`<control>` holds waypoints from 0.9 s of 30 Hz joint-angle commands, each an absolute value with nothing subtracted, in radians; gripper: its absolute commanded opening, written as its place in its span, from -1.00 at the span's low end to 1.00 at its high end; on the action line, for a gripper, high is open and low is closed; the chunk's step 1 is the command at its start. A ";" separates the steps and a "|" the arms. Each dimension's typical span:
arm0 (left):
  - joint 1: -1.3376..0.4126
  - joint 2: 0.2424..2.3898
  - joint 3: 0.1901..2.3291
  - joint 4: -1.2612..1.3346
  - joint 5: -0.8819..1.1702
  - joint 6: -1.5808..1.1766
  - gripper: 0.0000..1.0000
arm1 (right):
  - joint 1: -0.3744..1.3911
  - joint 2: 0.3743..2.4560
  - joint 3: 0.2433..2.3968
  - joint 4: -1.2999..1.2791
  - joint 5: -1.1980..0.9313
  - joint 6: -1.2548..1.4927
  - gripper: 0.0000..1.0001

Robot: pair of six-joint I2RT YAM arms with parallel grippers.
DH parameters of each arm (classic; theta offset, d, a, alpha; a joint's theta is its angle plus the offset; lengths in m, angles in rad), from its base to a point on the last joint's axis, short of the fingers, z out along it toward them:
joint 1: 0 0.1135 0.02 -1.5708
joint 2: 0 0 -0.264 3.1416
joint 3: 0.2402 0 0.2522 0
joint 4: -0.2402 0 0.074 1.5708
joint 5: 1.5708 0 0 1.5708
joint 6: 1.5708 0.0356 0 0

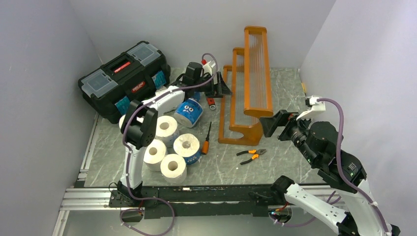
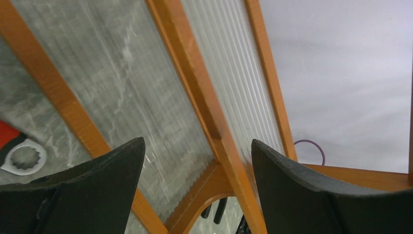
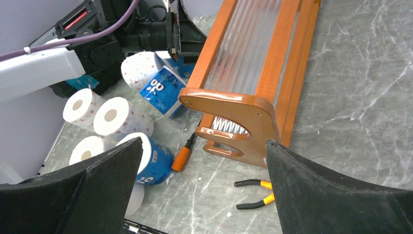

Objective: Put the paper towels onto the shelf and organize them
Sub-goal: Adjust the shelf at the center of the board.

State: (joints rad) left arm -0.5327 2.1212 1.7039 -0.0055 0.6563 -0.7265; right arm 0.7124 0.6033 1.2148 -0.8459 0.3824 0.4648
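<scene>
Top external view: the paper towels (image 1: 166,129) sit in a bunch on the grey worktop (image 1: 287,86), on the left side, near the left arm. Some rolls are white. One blue roll (image 1: 189,112) with funny eyes lies on its side at the back of the bunch. The shelf (image 1: 246,132) is orange-brown wood, and it sits in the middle of the worktop, to the right of the rolls. Every roll I can see is on the worktop, apart from the shelf.

The left pincer (image 1: 222,88) is at the far end of the shelf. Its fingers are wide apart and hold nothing. From its own camera, a wooden bar of the shelf shows in the gap.

The right pincer (image 1: 269,125) is at the near end of the shelf. It is wide open too, with nothing in it.

A black toolbox (image 1: 123,78) sits at the back left. A screwdriver (image 1: 205,145) with an orange handle lies between the rolls and the shelf. Pliers (image 1: 252,155) lie in front of the shelf.
</scene>
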 commanded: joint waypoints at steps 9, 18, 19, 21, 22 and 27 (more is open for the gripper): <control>-0.512 2.223 1.786 0.123 0.821 -0.750 0.53 | 0.717 0.636 1.224 -0.801 0.378 0.458 0.99; -0.529 2.283 1.839 0.205 0.864 -0.810 0.35 | 0.716 0.637 1.190 -0.788 0.406 0.485 0.99; -0.532 2.288 1.845 0.208 0.868 -0.811 0.32 | 0.716 0.636 1.189 -0.788 0.408 0.487 0.99; -0.536 2.296 1.849 0.230 0.879 -0.826 0.16 | 0.717 0.631 1.186 -0.788 0.411 0.492 0.99; -0.537 2.301 1.845 0.253 0.882 -0.842 0.10 | 0.718 0.628 1.184 -0.787 0.414 0.493 0.98; -0.544 2.322 1.839 0.354 0.911 -0.913 -0.07 | 0.717 0.618 1.182 -0.794 0.418 0.503 0.98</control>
State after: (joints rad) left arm -0.5327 2.3054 1.8027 0.2218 0.8593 -0.8520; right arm 0.7128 0.6327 1.1820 -0.8284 0.3943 0.4843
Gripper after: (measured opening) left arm 0.495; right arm 0.992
